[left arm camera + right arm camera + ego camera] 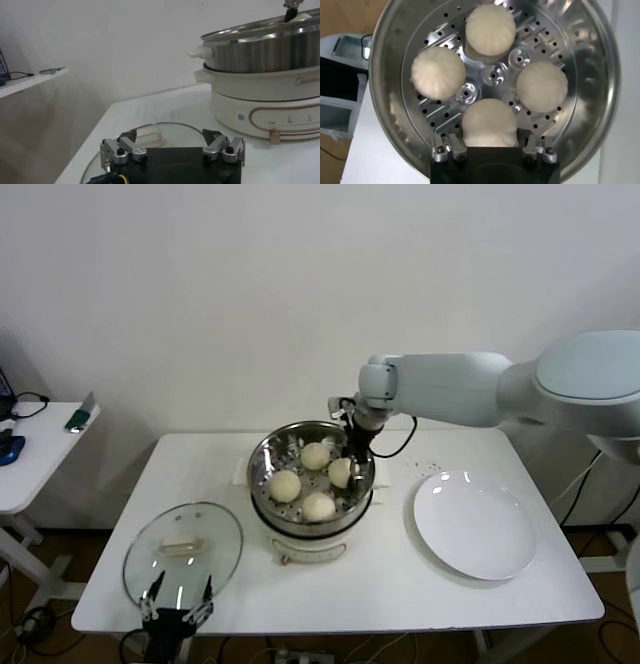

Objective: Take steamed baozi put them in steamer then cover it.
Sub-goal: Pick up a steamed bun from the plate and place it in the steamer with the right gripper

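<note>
The steamer [262,462] stands mid-table on its cream base. Four baozi lie on its perforated tray [492,76]: one at the back [316,455], one on the left [286,485], one at the front [319,506] and one on the right [341,471]. My right gripper [352,456] is closed on the right bun [489,122], with a finger on each side of it. The cover [183,549] lies flat on the table left of the steamer. My left gripper [178,599] is open, low at the cover's near edge [172,128]; it shows in its own wrist view [170,136].
An empty white plate [474,524] lies right of the steamer. A small side table [40,449] with small items stands at the far left. The steamer's side [260,55] rises just beyond the cover in the left wrist view.
</note>
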You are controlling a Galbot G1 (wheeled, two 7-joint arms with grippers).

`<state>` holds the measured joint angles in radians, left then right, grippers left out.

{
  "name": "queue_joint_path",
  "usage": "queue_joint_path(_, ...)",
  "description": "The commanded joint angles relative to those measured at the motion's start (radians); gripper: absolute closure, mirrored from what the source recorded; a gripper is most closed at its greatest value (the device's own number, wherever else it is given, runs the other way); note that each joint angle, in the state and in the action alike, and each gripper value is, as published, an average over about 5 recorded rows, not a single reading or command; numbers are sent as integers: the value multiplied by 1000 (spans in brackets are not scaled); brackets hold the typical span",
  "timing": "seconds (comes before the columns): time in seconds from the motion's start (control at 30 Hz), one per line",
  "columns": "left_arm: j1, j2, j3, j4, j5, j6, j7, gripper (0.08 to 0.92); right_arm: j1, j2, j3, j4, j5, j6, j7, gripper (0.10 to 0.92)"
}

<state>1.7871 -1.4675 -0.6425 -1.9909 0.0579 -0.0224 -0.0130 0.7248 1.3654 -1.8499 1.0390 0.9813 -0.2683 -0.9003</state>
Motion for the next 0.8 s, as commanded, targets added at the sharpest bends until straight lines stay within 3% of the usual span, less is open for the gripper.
queue_joint_path(0.03, -4, -1, 1, 2, 3, 1, 0, 177, -39, 15, 5, -1, -15, -15, 28, 328)
queue_joint_path(0.3, -2, 0, -4, -1, 4, 1, 0, 177, -16, 4, 29, 7, -18, -28, -1, 209)
queue_joint_path(0.63, 2, -1, -8, -7, 7, 0, -1, 177, 56, -77, 89, 31, -24, -14, -56, 202)
queue_joint_path(0.8, 4, -1, -11, -12, 16, 0, -3, 177, 55, -174, 185, 36, -31, 36, -3, 203)
